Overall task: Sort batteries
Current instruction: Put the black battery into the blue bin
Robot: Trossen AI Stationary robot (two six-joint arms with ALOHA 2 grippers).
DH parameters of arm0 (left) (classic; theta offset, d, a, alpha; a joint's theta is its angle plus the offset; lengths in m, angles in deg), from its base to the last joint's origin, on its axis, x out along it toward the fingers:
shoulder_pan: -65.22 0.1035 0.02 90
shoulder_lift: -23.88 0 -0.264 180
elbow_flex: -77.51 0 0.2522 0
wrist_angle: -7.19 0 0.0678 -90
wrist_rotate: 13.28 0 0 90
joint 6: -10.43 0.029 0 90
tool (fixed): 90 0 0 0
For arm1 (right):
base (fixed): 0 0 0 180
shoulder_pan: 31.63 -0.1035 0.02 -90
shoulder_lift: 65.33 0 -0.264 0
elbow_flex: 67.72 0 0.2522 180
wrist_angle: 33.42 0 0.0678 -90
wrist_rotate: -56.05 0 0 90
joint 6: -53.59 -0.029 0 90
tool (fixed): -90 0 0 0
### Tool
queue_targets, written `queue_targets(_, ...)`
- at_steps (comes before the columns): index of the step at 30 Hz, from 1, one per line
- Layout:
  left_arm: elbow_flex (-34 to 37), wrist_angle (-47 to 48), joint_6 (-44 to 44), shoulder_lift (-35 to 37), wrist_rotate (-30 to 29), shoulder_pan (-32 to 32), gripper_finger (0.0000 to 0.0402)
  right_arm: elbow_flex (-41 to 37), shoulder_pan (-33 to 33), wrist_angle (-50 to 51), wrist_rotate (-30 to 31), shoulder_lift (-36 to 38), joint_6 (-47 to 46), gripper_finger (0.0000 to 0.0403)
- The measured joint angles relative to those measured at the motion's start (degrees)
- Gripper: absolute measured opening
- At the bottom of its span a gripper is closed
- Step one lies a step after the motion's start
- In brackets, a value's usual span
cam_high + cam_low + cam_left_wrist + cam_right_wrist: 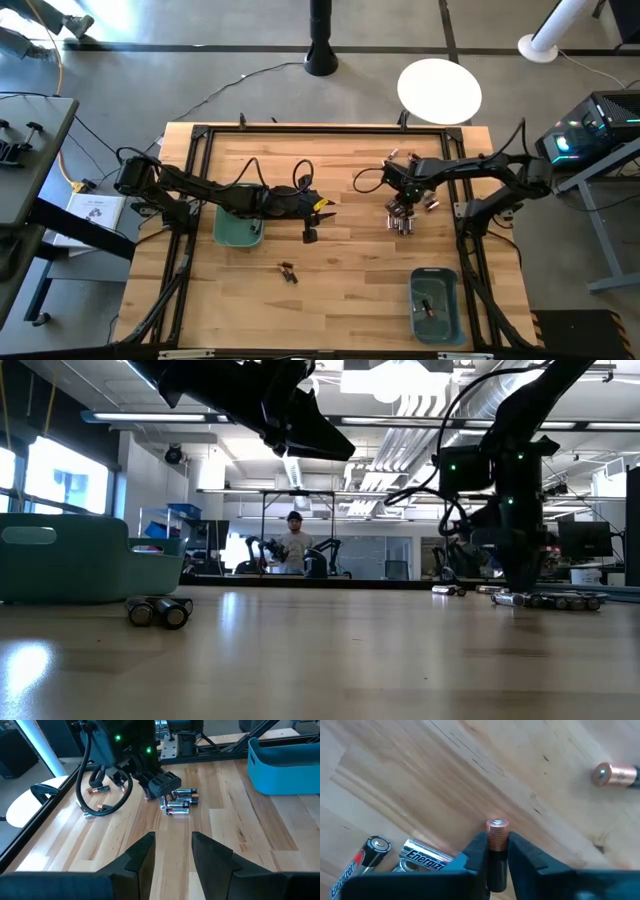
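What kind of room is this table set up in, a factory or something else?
Probably a robotics lab or workshop, not a factory. Beyond the wooden table the low view shows exposed ceiling ducts, more robot arms by a person standing in the background, and a computer monitor.

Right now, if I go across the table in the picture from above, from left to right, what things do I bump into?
Teal bin under the left arm → left gripper → three loose batteries → pile of batteries with the right gripper down on it → second teal bin.
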Motion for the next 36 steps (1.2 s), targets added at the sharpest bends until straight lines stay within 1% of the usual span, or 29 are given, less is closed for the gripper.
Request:
queue_targets(2, 0.0, 0.0, 0.0, 0.0, 0.0, 0.0, 0.0119, 0.0, -0.1, -0.4, 2.6, 0.0, 0.8, 0.0023)
queue_targets(4, 0.0, 0.0, 0.0, 0.0, 0.0, 0.0, 0.0119, 0.0, -0.1, -1.0, 5.6, 0.4, 1.0, 0.0021)
queue_targets(8, 0.0, 0.1, -0.2, 0.0, 0.0, 0.0, 0.0119, 0.5, -1.0, 0.5, 8.4, 4.0, -0.7, 0.002)
queue_targets(11, 0.0, 0.1, -0.2, 0.0, 0.0, -0.3, 0.0119, 3.1, -4.6, 3.3, 9.6, 8.7, -3.1, 0.002)
queue_targets(14, 0.0, 0.1, -0.2, 0.0, 0.0, -0.8, 0.0119, 6.4, -10.3, 7.9, 10.3, 13.2, -6.8, 0.002)
queue_targets(16, 0.0, 0.1, -0.2, 0.0, 0.0, -1.0, 0.0119, 9.1, -15.8, 9.6, 10.4, 15.9, -10.2, 0.002)
queue_targets(19, 0.0, 0.1, -0.2, 0.0, 0.0, -1.3, 0.0119, 12.2, -25.8, 12.5, 8.4, 18.4, -16.6, 0.002)
queue_targets(22, 0.0, 0.1, -0.2, 0.0, 0.0, -1.5, 0.0119, 14.8, -37.1, 12.4, 5.6, 19.4, -25.7, 0.002)
queue_targets(26, 0.0, 0.0, -0.6, 0.0, 0.0, -1.9, 0.0119, 16.5, -52.4, 10.7, 2.6, 18.8, -40.0, 0.002)
queue_targets(29, 0.0, 0.0, -0.6, 0.0, 0.0, -2.2, 0.0119, 16.0, -62.8, 6.8, 0.6, 17.3, -52.7, 0.002)
queue_targets(31, 0.0, 0.0, -0.6, 0.0, 0.0, -2.4, 0.0119, 15.6, -68.9, 5.4, 0.4, 15.2, -60.6, 0.002)
queue_targets(33, 0.0, 0.0, -0.6, 0.0, 0.0, -2.7, 0.0119, 15.1, -73.6, 4.5, -0.4, 12.5, -67.9, 0.002)
queue_targets(36, 0.0, 0.0, -0.6, 0.0, 0.0, -3.0, 0.0119, 14.8, -77.7, 5.0, -3.3, 7.8, -76.6, 0.002)
